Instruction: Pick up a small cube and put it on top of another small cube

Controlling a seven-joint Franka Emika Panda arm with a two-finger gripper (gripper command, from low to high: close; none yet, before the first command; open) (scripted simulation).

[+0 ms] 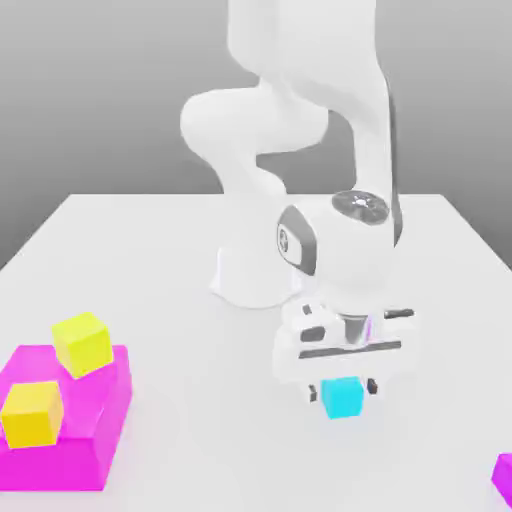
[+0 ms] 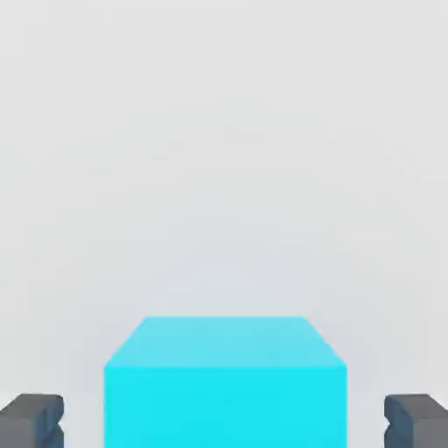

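Observation:
The small cyan cube (image 1: 342, 397) rests on the white table, in front of the arm's base and a little toward the exterior view's right. My gripper (image 1: 342, 388) is lowered straight over it, one finger on each side. In the hand view the cube (image 2: 225, 385) sits centred between the two dark fingertips (image 2: 31, 420). A narrow strip of table shows between each fingertip and the cube's sides. My gripper (image 2: 225, 422) is open around the cube.
A large magenta block (image 1: 62, 420) lies at the exterior view's lower left, with two yellow cubes (image 1: 82, 343) (image 1: 32, 413) on top of it. A corner of another magenta thing (image 1: 503, 478) shows at the lower right edge. The arm's white base (image 1: 250, 280) stands behind the gripper.

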